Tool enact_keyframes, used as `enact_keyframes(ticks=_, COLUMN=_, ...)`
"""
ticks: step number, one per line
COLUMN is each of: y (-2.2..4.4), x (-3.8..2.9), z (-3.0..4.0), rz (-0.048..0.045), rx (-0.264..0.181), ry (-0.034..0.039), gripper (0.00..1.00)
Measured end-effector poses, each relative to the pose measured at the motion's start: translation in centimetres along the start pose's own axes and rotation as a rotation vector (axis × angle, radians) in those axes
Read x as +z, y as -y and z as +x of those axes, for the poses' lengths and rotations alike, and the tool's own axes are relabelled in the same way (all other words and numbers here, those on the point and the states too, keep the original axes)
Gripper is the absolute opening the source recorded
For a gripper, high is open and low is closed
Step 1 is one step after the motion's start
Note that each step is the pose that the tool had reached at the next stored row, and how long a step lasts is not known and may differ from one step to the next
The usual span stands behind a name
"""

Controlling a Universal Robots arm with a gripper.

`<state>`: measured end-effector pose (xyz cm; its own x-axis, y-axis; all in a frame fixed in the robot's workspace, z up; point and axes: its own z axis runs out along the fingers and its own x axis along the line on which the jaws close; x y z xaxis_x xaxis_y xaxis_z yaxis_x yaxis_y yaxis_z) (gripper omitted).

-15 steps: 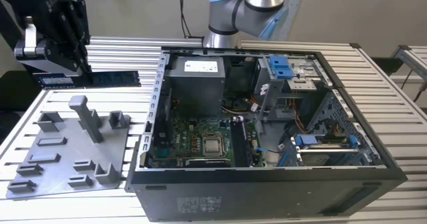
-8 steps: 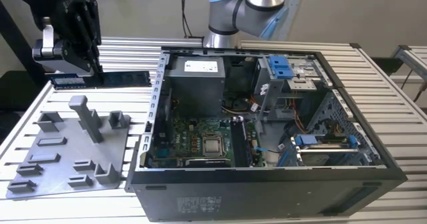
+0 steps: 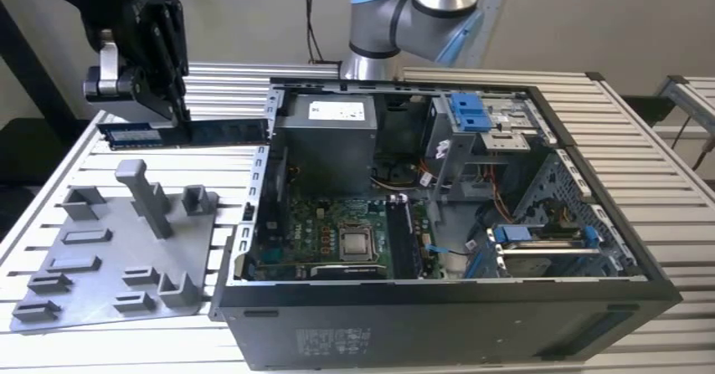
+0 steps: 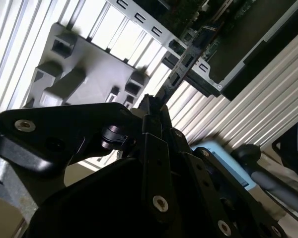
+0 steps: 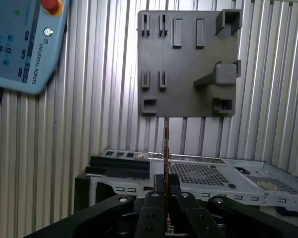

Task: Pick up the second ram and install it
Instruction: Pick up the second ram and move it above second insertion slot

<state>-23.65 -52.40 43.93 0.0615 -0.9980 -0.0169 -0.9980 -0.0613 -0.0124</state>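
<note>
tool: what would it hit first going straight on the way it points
Probably the slatted table, between the grey tray and the computer case; the ram it holds would touch before the tool. Depth is unclear.

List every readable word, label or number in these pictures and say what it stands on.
Label on the second ram: too small to read.
White label on the power supply: too small to read.
Sticker on the computer case: blurred.
Teach pendant: a maker's mark, left unquoted.

The exterior view is evenly lit, the computer case point(image 3: 447, 307) shadowed at 5 o'clock. In both wrist views glare whitens the table point(image 4: 97, 20) point(image 5: 116, 94) behind the dark gripper point(image 4: 151, 101) point(image 5: 166, 191).
</note>
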Motion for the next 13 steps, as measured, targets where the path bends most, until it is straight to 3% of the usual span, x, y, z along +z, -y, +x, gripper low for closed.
enact_keyframes(ticks=13, y=2.04, x=0.05, z=0.13, rz=0.0, rx=0.0, ry=0.0, gripper=0.14)
